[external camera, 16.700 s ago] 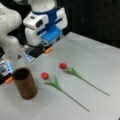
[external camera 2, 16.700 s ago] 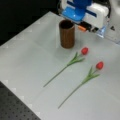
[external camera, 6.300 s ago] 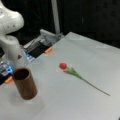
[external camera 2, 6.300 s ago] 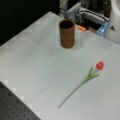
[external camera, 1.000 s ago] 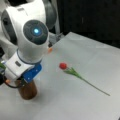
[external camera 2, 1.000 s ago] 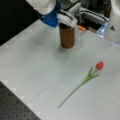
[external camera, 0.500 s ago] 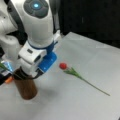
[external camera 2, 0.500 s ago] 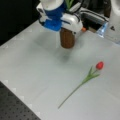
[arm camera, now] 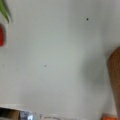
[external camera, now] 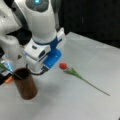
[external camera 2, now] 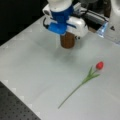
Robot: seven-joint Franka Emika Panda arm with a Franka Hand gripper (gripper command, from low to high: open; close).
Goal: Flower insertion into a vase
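Brown vase (external camera: 25, 86) has a green stem (external camera: 6, 68) poking out at the rim, right by my wrist. Can't tell the jaws' state. Other tulip (external camera 2: 86, 80) lies flat on the surface (external camera 2: 35, 75), well apart, stem running away from the vase.

We see a vase (external camera: 25, 86) that looks like brown wood, a smooth, matt white desk (external camera: 82, 105), and shiny white plastic arm (external camera: 41, 22).

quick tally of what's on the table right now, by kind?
Vase: 1
Flower lying on the table: 1
Green stem poking from the vase mouth in a front view: 1
Total: 3
The end effector's fingers are not visible; the arm sits beside the vase.
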